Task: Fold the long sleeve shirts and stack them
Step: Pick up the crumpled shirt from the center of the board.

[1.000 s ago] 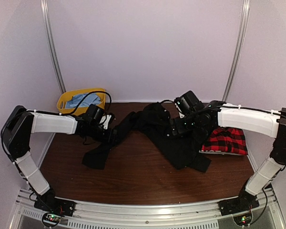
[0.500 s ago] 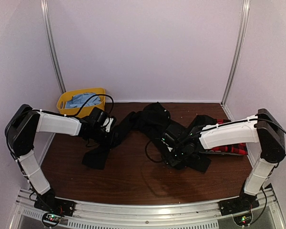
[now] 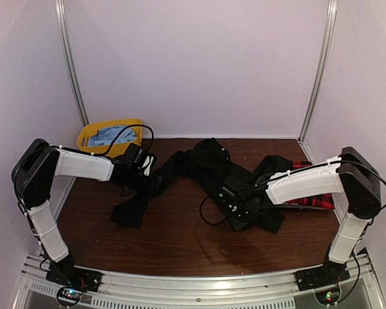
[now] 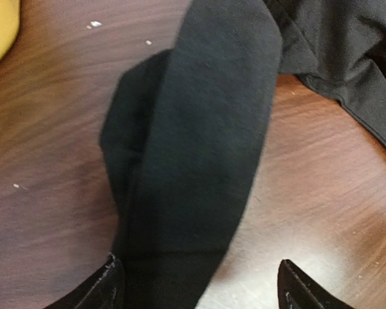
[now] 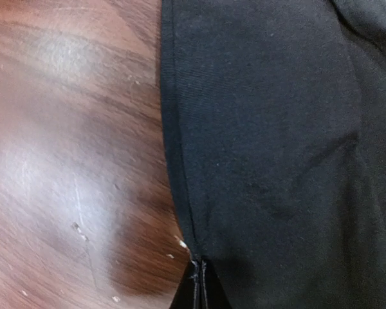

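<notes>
Right wrist view: right gripper (image 5: 199, 286) is pinched shut on the black shirt (image 5: 270, 129) hem, which lies on the table (image 5: 64, 129). The left gripper (image 4: 199, 290) is spread wide over the sleeve (image 4: 206, 141). Looks like the flattening step; next the left needs to clamp, then both pull apart.

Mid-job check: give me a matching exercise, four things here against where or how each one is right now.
Things:
1 black shirt
2 plaid shirt
3 yellow bin
4 right tool

Place or state:
A far left corner
B pinched shut on a cloth edge
C sprawled across the middle
D right side, partly hidden

Pairs: 1-C, 2-D, 3-A, 4-B.
</notes>
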Action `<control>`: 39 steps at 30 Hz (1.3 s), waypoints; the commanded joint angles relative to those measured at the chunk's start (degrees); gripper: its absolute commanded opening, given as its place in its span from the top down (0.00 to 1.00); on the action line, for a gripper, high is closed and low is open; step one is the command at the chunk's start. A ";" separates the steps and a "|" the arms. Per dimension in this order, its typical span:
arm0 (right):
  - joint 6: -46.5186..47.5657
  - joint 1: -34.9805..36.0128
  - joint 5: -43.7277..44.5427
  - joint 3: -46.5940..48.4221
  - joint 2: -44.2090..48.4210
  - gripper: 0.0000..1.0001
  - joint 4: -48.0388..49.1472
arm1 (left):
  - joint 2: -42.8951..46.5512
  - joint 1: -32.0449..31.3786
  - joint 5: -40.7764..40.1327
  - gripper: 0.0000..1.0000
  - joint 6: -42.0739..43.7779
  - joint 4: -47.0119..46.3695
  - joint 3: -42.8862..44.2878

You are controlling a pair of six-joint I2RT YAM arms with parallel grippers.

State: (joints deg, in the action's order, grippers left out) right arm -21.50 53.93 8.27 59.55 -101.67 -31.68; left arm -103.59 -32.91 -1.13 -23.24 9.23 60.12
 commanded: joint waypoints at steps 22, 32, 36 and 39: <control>-4.03 -9.54 3.14 -2.25 30.91 1.00 -14.63 | -17.17 8.56 31.09 0.13 -1.26 -8.09 24.25; -2.42 -13.19 1.79 -2.43 33.19 1.00 -15.72 | -28.99 8.47 30.50 0.25 -1.76 -4.40 37.76; -1.74 -15.07 0.91 -2.57 34.67 1.00 -15.56 | -31.62 8.47 30.95 0.33 -1.73 -3.89 40.30; -1.47 -15.86 0.16 -3.28 35.04 1.00 -15.02 | -32.39 8.47 32.09 0.48 -1.68 -4.37 41.10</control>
State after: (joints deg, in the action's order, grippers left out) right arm -23.75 39.11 9.15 57.06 -68.45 -46.35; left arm -134.72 -24.36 28.69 -25.17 5.17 98.56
